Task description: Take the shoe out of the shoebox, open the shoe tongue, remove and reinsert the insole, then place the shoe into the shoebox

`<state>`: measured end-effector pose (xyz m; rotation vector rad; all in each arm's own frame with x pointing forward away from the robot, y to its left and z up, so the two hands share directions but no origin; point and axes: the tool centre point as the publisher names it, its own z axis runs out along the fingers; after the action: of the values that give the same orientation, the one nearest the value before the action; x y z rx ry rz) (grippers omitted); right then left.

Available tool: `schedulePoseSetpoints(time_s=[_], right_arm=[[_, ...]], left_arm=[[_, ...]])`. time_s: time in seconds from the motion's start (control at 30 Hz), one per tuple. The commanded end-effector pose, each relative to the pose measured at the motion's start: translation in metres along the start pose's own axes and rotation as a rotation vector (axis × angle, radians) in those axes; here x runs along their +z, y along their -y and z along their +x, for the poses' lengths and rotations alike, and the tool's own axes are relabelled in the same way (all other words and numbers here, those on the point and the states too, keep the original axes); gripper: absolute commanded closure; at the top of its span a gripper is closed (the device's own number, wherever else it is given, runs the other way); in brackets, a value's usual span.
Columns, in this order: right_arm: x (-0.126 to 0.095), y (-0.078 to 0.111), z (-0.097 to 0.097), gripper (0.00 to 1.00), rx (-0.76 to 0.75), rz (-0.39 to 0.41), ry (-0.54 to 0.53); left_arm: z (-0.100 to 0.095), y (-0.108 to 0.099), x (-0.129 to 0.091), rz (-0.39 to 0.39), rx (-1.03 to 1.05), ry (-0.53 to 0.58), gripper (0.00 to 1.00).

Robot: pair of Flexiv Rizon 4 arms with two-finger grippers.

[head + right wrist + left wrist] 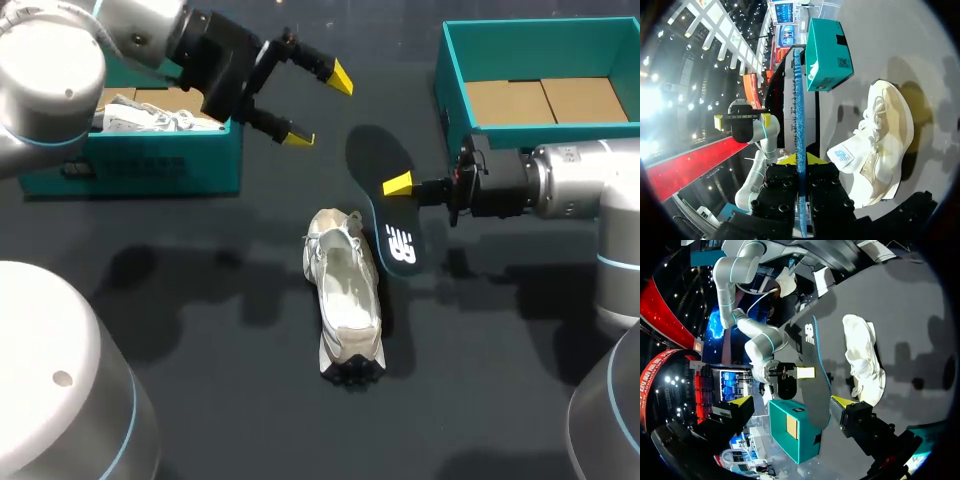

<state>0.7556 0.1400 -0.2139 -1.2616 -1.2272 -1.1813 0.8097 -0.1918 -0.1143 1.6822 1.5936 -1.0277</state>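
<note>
Bare table lay left of the shoe. The insole, clamped in the right gripper, barred its right side. The left shoebox and right shoebox walled the far corners.

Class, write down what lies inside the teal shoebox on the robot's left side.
Inside the left shoebox, a white laced shoe and brown cardboard show. The left arm covers the box's rear and outer part, so anything there cannot be seen.

**Non-task bits on the table**

Dark table lay under it all. 2nd white shoe sat in left teal box at far-left edge. 2 brown cardboard panels lay flat, side by side, in right teal box, far-right corner.
</note>
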Motion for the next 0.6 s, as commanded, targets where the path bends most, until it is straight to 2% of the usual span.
schedulePoseSetpoints(time_s=[0.03,0.13,0.43,0.6], right_arm=[[0.001,0.001,0.000,1.00,0.001,-0.001,0.002],[0.001,0.001,0.000,1.00,0.001,-0.001,0.002],[0.001,0.001,0.000,1.00,0.001,-0.001,0.002],[0.001,0.001,0.000,1.00,0.001,-0.001,0.002]], left_arm=[[-0.022,-0.017,0.001,0.077,-0.025,-0.258,0.00],[-0.026,-0.022,0.004,0.088,-0.044,-0.372,0.00],[-0.034,-0.038,0.009,0.119,-0.053,-0.617,0.00],[-0.036,-0.043,0.014,0.108,-0.047,-0.728,0.00]])
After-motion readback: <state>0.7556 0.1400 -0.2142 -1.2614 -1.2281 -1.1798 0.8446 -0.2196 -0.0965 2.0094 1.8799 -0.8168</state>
